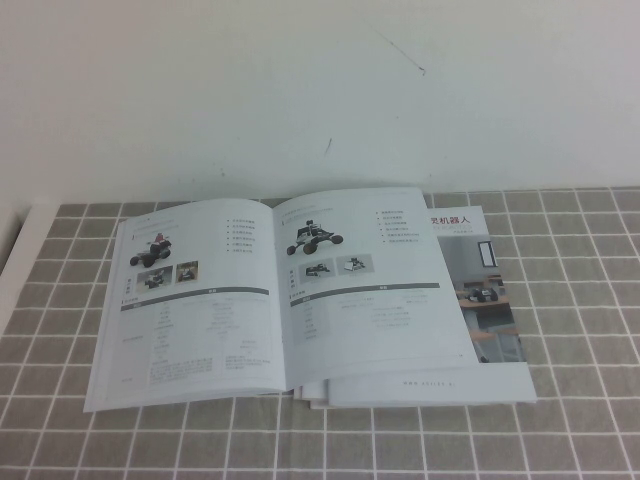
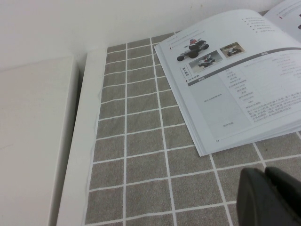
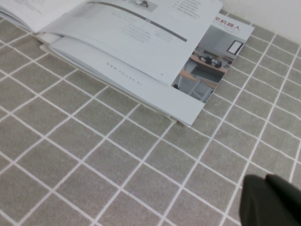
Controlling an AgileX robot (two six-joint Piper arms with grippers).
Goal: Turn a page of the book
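Note:
The book (image 1: 200,330) lies open on the grey tiled cloth in the middle of the high view. Its right-hand top leaf, the page (image 1: 370,300), shows a dark wheeled rover and a grey-bar table, and lies slightly fanned over the leaves beneath. Neither gripper shows in the high view. In the left wrist view my left gripper (image 2: 264,170) is shut and empty, over the cloth short of the book's near left corner (image 2: 207,150). In the right wrist view my right gripper (image 3: 264,176) is shut and empty, well short of the book's near right corner (image 3: 188,120); the page (image 3: 136,33) shows there too.
The tiled cloth (image 1: 560,430) covers the table. A white bare strip and ledge (image 2: 37,141) run along the left edge of the cloth. A white wall (image 1: 320,90) stands right behind the book.

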